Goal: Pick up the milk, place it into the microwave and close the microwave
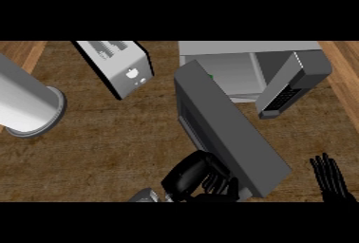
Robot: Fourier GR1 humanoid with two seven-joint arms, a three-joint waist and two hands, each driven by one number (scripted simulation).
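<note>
**Left hand curled at the open door**

The left hand (193,176), fingers curled and holding nothing, touches the free end of the door (224,128). The microwave (238,71) lies beyond. The right hand (331,178) rests open alongside. Where the milk is cannot be told.

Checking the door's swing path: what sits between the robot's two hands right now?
In the head view, the near end of the open microwave door lies between the left hand and the right hand, then bare counter.
</note>
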